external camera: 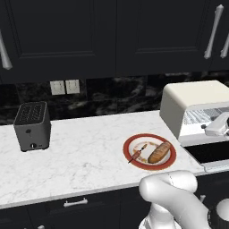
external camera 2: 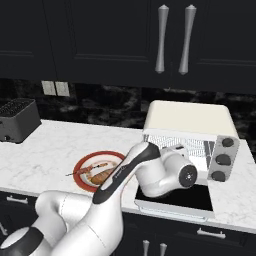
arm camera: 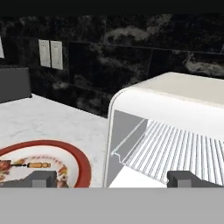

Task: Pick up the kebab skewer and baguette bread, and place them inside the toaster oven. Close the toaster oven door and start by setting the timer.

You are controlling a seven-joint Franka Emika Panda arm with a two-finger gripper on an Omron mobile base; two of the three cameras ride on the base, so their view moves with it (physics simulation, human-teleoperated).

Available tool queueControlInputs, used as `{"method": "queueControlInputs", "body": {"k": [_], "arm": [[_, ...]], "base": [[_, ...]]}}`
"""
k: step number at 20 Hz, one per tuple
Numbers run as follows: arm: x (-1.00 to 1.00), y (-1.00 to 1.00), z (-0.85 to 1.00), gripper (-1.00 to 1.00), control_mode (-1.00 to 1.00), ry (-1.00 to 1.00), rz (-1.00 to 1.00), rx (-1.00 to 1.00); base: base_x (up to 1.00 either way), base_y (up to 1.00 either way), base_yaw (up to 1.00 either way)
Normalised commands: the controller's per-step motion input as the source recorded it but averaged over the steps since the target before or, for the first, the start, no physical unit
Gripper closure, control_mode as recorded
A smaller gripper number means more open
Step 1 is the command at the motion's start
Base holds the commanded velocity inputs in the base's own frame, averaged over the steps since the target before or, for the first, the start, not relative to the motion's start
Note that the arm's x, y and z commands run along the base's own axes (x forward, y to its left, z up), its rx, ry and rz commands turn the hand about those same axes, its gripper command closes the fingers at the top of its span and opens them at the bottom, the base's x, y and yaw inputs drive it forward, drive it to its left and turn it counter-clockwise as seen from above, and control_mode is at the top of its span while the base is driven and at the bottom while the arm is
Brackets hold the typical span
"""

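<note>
The kebab skewer (external camera: 137, 153) and the reddish-brown baguette bread (external camera: 159, 152) lie side by side on a red-rimmed plate (external camera: 126, 150). To the plate's right stands the cream-white toaster oven (external camera: 192, 100), its door (external camera 2: 185, 198) folded down flat and its wire rack (arm camera: 175, 151) bare. My gripper (arm camera: 112, 180) hovers over the lowered door in front of the oven's mouth, open, with nothing between its fingers (arm camera: 43, 178). In the hand view the skewer (arm camera: 34, 165) lies low on the left on the plate (arm camera: 83, 164). From the right base view, the baguette (external camera 2: 103, 176) and skewer (external camera 2: 88, 170) sit left of my arm.
A dark grey slot toaster (external camera: 32, 126) stands at the counter's far left. Three knobs (external camera 2: 222, 160) run down the oven's right side. Wall outlets (external camera: 65, 86) sit on the black backsplash. Dark cabinets with long handles (external camera 2: 161, 39) hang above. The white marble counter (external camera: 85, 156) spreads between toaster and plate.
</note>
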Motion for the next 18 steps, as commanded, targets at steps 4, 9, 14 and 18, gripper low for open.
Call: {"method": "queueControlInputs", "body": {"k": [4, 9, 14, 18], "arm": [[0.35, -0.04, -0.49, -1.0, -1.0, -0.03, 0.0, 0.07], [0.49, -0.21, -0.27, -1.0, -1.0, 0.0, 0.0, 0.03], [0.59, -0.37, -0.06, -1.0, -1.0, -0.01, 0.0, 0.05], [0.4, -0.38, -0.03, -1.0, -1.0, -0.05, 0.0, 0.06]], "base": [[0.0, 0.0, 0.0], [0.0, 0.0, 0.0], [0.0, 0.0, 0.0], [0.0, 0.0, 0.0]]}}
